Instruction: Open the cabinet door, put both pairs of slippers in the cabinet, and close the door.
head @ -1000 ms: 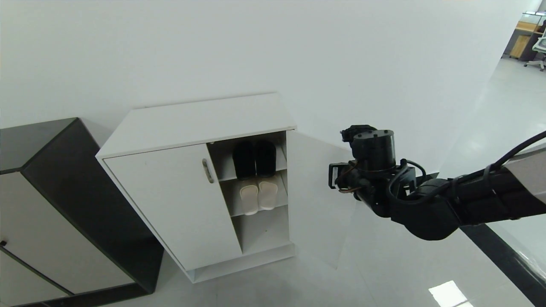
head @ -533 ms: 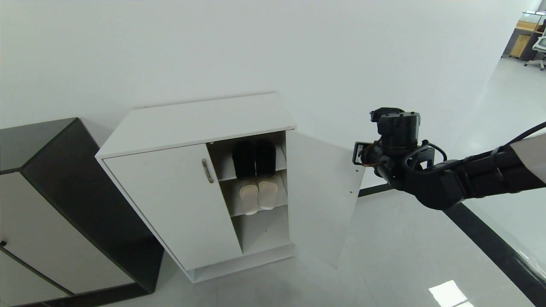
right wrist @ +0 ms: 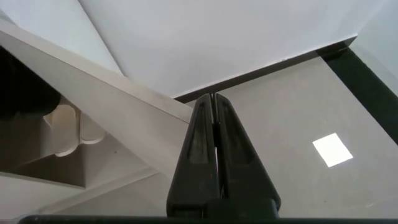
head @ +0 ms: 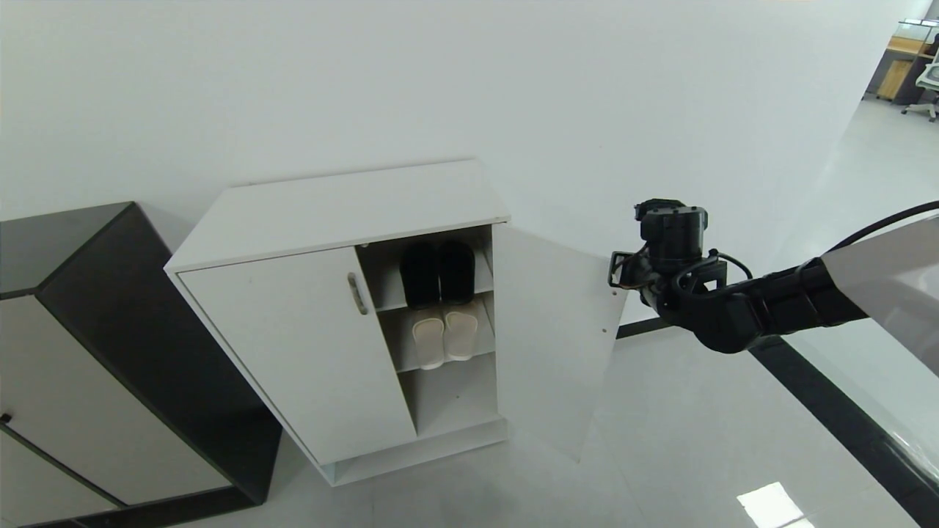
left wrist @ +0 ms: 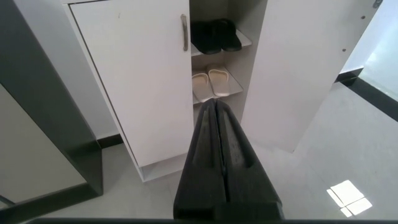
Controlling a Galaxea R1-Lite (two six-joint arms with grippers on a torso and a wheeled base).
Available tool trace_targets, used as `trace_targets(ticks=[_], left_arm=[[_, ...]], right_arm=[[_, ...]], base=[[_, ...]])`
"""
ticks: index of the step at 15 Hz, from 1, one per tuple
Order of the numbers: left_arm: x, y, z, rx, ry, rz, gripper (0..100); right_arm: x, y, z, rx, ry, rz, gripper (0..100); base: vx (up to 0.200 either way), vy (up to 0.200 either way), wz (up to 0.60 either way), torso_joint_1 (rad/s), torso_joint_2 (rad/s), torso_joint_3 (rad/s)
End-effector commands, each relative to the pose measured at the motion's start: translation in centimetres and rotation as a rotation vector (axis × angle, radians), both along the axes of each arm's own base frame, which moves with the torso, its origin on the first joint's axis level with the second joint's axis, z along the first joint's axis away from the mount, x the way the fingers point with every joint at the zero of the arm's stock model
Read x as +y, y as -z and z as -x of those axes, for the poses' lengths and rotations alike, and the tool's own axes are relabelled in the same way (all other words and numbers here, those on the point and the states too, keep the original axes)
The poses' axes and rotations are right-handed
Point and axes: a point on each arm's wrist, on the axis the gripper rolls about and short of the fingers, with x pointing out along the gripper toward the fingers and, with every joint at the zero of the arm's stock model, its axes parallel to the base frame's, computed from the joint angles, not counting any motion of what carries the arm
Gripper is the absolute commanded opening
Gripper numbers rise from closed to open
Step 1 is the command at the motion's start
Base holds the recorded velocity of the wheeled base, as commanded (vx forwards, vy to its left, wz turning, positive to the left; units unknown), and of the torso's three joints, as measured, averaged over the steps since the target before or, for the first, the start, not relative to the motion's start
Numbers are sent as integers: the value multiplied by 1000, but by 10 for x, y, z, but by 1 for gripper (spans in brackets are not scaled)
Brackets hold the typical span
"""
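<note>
Right wrist view: we see R gripper [right wrist: 213, 99] pinched together, empty, beside door [right wrist: 124, 118] edge. L gripper [left wrist: 216, 106] likewise, facing cabinet [left wrist: 130, 81].

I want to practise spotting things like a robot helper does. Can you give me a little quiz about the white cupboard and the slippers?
1. Which shelf of the white wooden cabinet holds the pair of black slippers? A) top B) middle C) bottom
2. True or false: the cabinet's plain white door on the robot's right is shut.
3. Fill the gap: the pair of cream slippers sits one shelf ____ the black pair.

Key: 1 A; 2 false, it stands open; 3 below.
</note>
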Motion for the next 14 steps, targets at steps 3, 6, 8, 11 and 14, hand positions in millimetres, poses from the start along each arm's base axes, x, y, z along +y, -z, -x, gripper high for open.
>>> trace_targets(ticks=[3, 6, 8, 11, 14], left_arm=[[0, 0, 0, 0, 0, -1, 0], [0, 0, 0, 0, 0, -1, 0], [0, 0, 0, 0, 0, 0, 0], [0, 0, 0, 0, 0, 0, 0], [0, 0, 0, 0, 0, 0, 0]], right_arm=[[6, 5, 3, 18, -14, 9, 0], [20, 2, 22, 28, -59, 17, 0], [38, -2, 47, 36, -125, 22, 0], [69, -6, 91, 46, -248, 33, 0], [69, -12, 114, 45, -300, 38, 0]], base=[[0, 0, 0, 0, 0, 0], [0, 0, 0, 0, 0, 0], [0, 0, 0, 0, 0, 0], [0, 0, 0, 0, 0, 0], [0, 0, 0, 0, 0, 0]])
